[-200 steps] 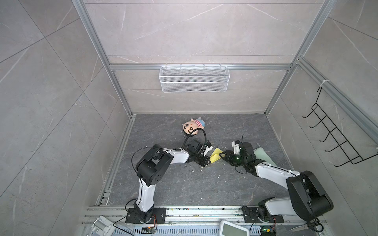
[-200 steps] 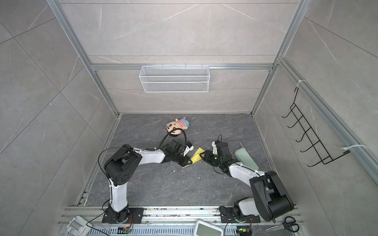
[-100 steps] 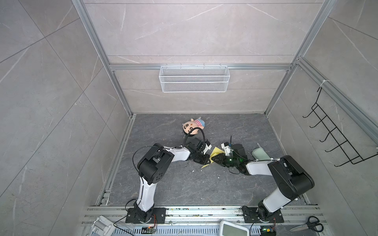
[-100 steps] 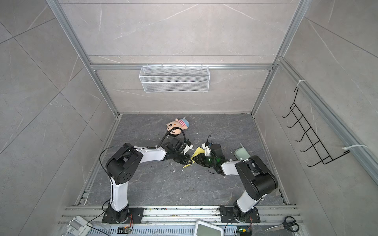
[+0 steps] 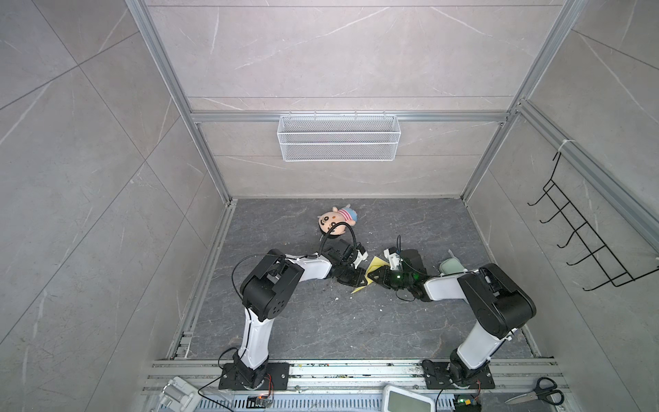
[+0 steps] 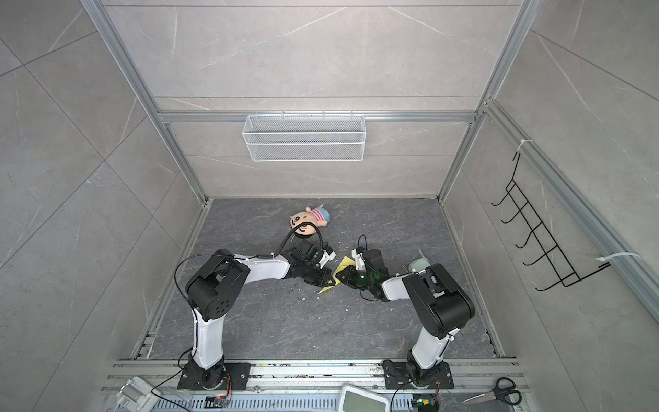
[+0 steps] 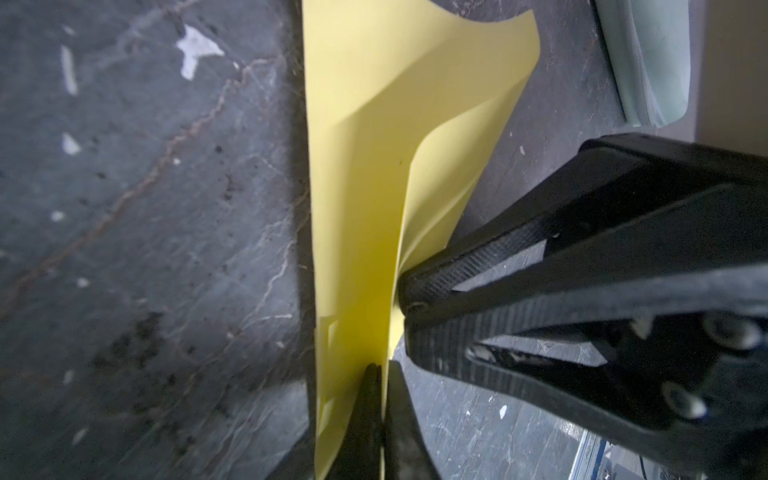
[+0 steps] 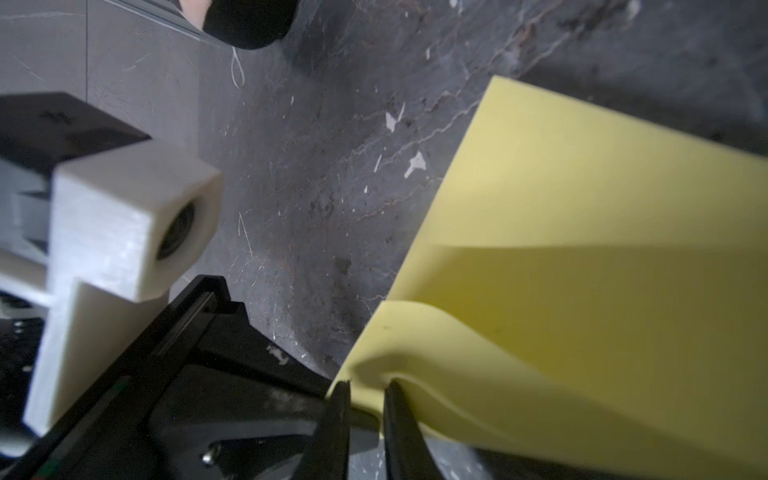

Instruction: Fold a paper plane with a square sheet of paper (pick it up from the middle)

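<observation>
Near the plush doll (image 5: 337,217), your right gripper (image 8: 365,384) is coming in and closing its fingers around a flap of the square sheet of paper (image 5: 376,265) that your left gripper (image 7: 378,368) is pinching tight, so a fold is starting.

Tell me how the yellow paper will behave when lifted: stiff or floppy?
Probably floppy: the yellow paper curls in loose flaps beyond the left end effector, which is shut on it. Likely very light, being one thin sheet, so a push may slide or buckle it. It would probably crease easily, as its fold lines suggest.
</observation>
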